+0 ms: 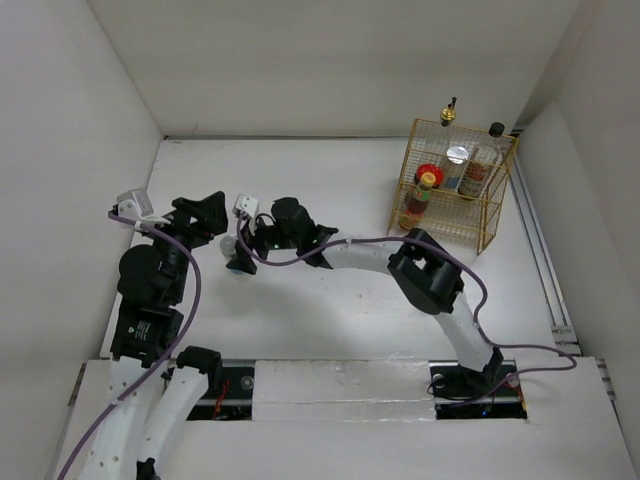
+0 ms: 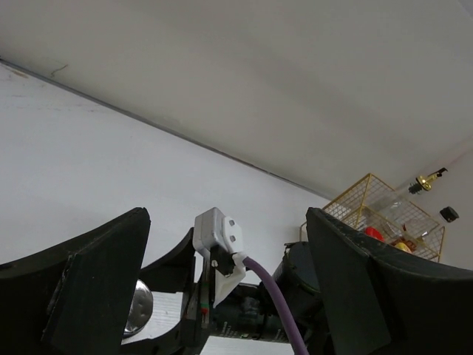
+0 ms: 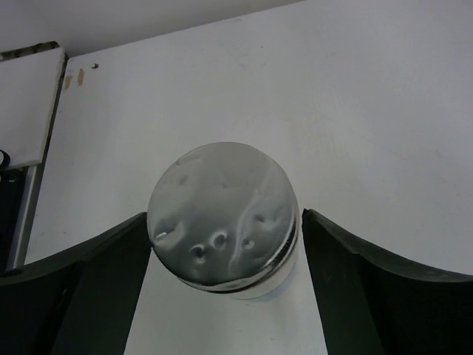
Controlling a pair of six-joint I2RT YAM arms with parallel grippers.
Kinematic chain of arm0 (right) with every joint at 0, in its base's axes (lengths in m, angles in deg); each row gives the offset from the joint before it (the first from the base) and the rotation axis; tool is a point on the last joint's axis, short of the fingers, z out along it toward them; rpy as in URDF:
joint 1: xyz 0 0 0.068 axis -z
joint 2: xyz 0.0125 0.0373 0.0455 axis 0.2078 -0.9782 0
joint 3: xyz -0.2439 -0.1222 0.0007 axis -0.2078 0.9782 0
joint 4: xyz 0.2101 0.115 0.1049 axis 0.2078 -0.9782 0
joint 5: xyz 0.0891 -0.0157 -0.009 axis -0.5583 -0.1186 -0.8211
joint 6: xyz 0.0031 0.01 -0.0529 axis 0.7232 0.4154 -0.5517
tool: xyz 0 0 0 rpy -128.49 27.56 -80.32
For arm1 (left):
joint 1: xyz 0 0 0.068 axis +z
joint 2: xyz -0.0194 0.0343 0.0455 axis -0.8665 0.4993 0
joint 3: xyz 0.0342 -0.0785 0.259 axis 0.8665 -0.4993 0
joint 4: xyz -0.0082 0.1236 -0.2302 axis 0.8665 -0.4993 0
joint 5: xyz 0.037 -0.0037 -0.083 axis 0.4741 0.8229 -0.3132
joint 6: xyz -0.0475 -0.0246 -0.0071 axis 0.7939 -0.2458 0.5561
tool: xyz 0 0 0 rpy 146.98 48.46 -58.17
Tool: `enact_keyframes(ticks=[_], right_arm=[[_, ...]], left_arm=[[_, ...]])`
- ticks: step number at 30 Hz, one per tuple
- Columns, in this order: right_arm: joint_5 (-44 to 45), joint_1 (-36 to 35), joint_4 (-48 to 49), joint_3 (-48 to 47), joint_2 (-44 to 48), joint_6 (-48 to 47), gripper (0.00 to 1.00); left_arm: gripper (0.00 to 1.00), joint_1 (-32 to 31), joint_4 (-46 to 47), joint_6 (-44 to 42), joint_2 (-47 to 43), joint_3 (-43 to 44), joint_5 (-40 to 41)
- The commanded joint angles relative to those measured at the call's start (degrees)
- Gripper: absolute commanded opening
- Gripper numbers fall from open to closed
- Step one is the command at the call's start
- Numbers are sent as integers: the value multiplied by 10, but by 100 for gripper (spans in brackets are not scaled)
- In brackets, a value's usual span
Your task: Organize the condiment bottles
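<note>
a white table [image 1: 330,320] is boxed in by white walls [image 1: 330,70]; the gold wire basket [image 1: 487,225] stands at its far right corner. well left of the basket, a silver-lidded jar [image 3: 222,200] stands upright, long axis vertical, dimpled lid facing up. the right gripper [image 3: 226,222] straddles it, fingers spread apart beside the lid. the left gripper [image 2: 227,218], further left of the basket, hangs with fingers apart.

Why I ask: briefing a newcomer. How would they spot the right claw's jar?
On the white table, look left of centre, away from the gold wire basket. A silver-lidded jar stands between the right claw's fingers, the only one visible outside the basket.
</note>
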Motion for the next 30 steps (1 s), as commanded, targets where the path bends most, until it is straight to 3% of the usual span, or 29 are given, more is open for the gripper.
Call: enact_keyframes(ticks=[1,4,7,12,18,24,30], right_arm=[[8,-18,31,-31,9,11,85],[20,-18,82,-10,20,42,61],[34,-18,120,23,57,50,47],[64,-3,161,107,162,56,45],[114,66,184,274,384,51,42],[242,205,105,420,605,82,38],[339,293,4,483,753,92,38]], left_arm=[[83,-5,28,-1,3,1,-12],[83,-5,23,-1,9,1,-12],[83,-5,29,-1,3,-4,-24],[83,-5,29,-1,10,-4,-32],[83,-5,29,-1,10,-4,-32],[83,-5,29,-7,3,-4,-30],[83,-5,29,-7,18,-4,-37]])
